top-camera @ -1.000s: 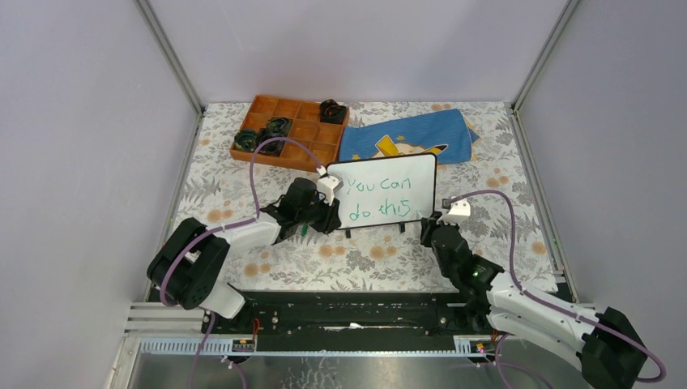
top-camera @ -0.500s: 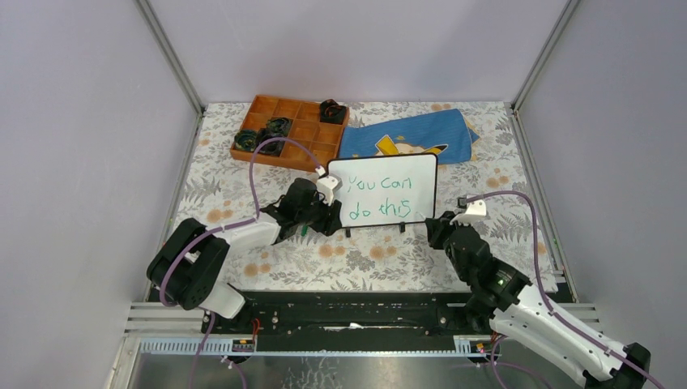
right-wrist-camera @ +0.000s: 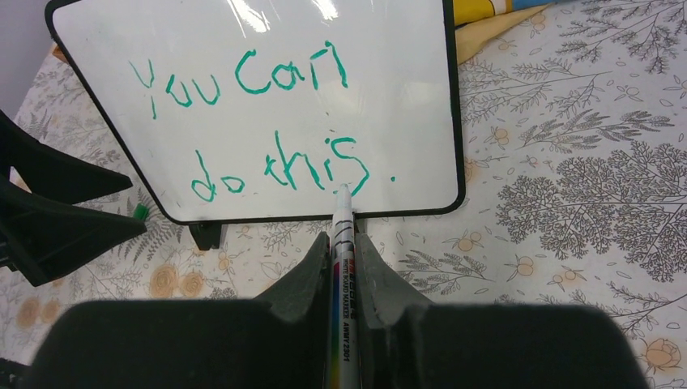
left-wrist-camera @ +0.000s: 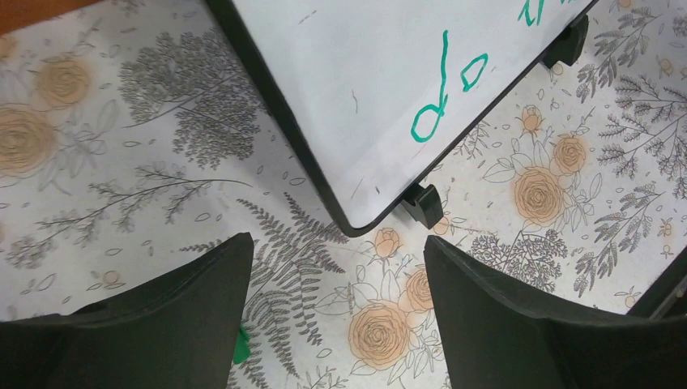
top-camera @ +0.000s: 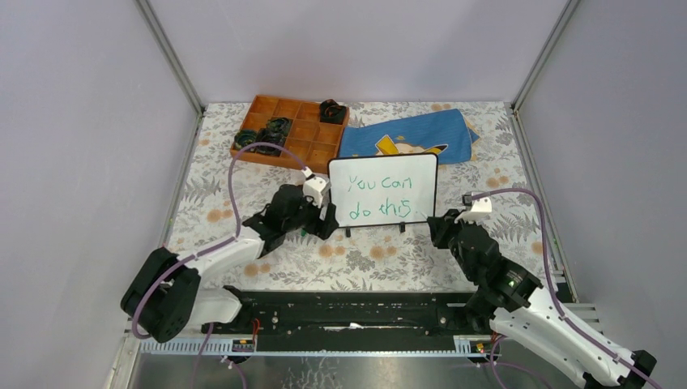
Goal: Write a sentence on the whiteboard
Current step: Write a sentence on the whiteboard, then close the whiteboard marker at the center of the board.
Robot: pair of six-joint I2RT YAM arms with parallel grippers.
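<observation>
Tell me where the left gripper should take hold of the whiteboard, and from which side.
Likely best: pinch the whiteboard's thin left frame edge, coming from its left. It stands on small feet, that edge sits clear of the writing, and the open left gripper faces it.

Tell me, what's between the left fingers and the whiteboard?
Only bare flowery table cover, seen in the left wrist view, lies between the left fingers and the whiteboard corner.

Bright even light, soft shadows, glare streaks atop the whiteboard [right-wrist-camera: 259, 121]
</observation>
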